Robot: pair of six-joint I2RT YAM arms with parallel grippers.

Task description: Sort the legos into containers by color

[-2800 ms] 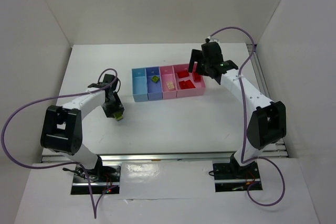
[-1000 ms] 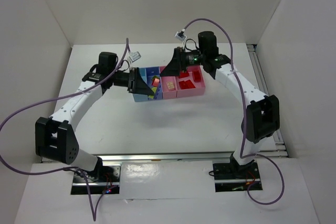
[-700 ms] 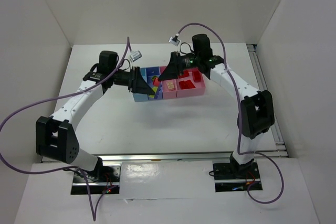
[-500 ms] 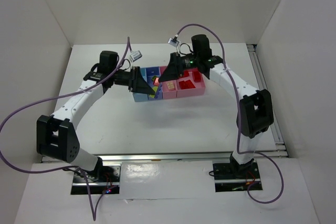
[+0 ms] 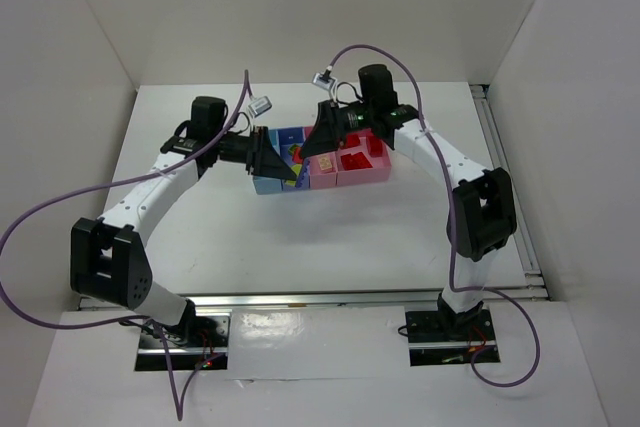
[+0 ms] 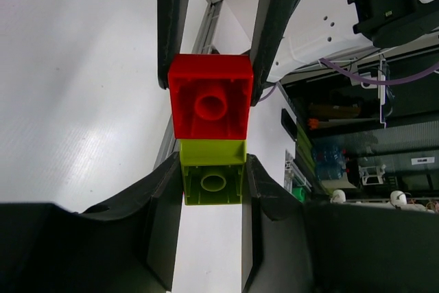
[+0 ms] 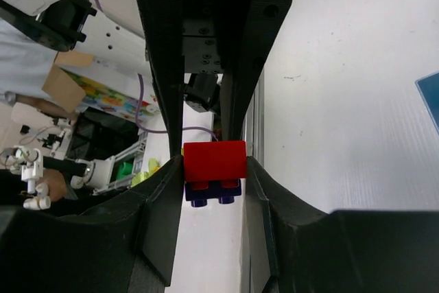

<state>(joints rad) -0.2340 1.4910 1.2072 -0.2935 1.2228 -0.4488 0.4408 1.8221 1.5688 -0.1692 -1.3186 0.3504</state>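
Note:
Both arms meet in the air above the containers [image 5: 265, 182]. My left gripper [image 6: 211, 169] is shut on a yellow-green lego [image 6: 212, 182]. A red lego [image 6: 210, 95] is stuck to its far end, and the two black fingers of the other arm clamp that red one. In the right wrist view my right gripper [image 7: 214, 169] is shut on the red lego [image 7: 214, 160], and a dark blue studded piece [image 7: 212, 194] shows just under it. From above, the joined legos [image 5: 297, 155] hang between the left gripper [image 5: 284, 169] and the right gripper [image 5: 310, 151].
The four joined bins sit at the table's middle back. The wide pink bin [image 5: 380, 169] holds several red bricks [image 5: 354, 159]. The narrower pink bin [image 5: 325, 177] stands beside it. The darker blue bin [image 5: 291, 134] lies mostly under the grippers. Purple cables arch over both arms.
My right gripper has closed from wide open onto the red lego, and its arm has edged left. The left gripper has closed on the yellow-green lego and has moved up and to the right.

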